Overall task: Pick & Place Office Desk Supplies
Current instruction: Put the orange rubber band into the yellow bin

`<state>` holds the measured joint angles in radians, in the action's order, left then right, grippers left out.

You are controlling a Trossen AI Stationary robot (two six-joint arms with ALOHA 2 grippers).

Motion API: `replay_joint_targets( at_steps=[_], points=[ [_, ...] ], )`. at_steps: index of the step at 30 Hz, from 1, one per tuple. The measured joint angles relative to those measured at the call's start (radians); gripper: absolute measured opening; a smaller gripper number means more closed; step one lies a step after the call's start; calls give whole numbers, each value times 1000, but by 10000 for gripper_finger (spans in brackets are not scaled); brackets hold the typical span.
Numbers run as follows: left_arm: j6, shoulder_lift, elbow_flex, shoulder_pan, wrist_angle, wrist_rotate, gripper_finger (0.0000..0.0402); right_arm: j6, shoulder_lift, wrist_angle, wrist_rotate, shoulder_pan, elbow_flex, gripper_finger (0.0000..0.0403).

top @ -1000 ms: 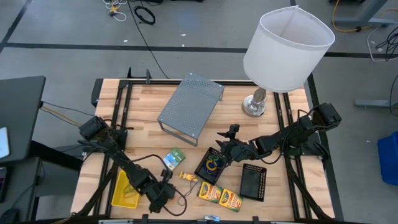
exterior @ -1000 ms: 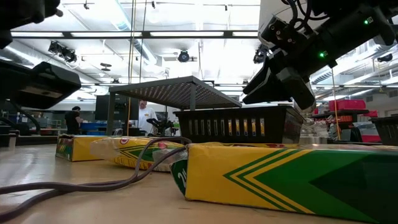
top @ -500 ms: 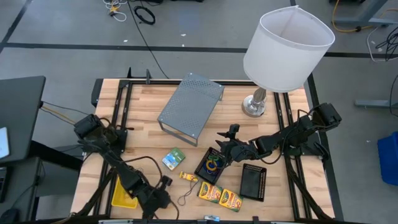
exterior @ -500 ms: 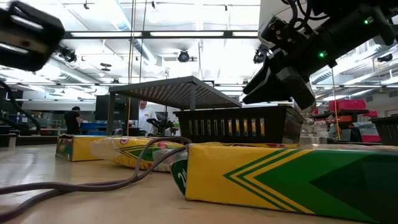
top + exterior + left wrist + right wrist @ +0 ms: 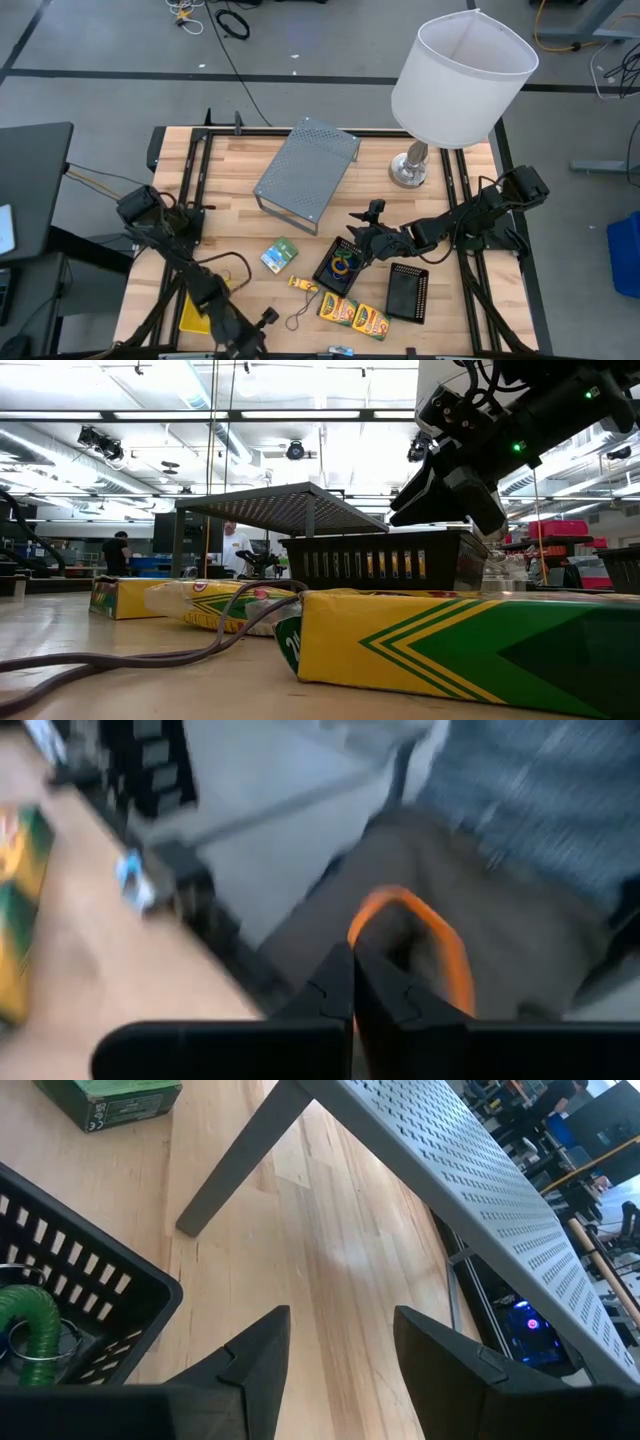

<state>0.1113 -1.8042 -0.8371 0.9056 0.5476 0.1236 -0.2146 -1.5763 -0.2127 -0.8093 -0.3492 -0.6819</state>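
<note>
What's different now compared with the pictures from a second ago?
The left arm swung back toward the table's near edge, so its tool went from beside the yellow basket to past that edge. It is shut on an orange rubber band. The right tool stayed open over the black mesh tray holding coloured bands. The crayon boxes, green packet, grey shelf and lamp did not move.

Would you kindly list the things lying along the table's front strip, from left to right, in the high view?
Yellow basket → green-white packet → mesh tray with rubber bands → empty mesh tray.
</note>
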Motion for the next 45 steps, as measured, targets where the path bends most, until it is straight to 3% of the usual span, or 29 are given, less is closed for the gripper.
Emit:
replay_joint_targets(
  at_steps=[8,18,22,33,37,45],
  points=[
    [28,11,273,16,581,-12,1,0,0,0,0,0,0,188],
    [58,220,509,141,603,229,1,1,0,0,0,0,0,188],
    [96,333,552,204,475,325,0,1,0,0,0,0,0,188],
    [401,648,554,394,-123,621,0,1,0,0,0,0,0,188],
    [502,726,529,440,-338,662,0,4,0,0,0,0,0,188],
    [876,777,454,522,-822,626,0,3,0,1,0,0,0,188]
  ],
)
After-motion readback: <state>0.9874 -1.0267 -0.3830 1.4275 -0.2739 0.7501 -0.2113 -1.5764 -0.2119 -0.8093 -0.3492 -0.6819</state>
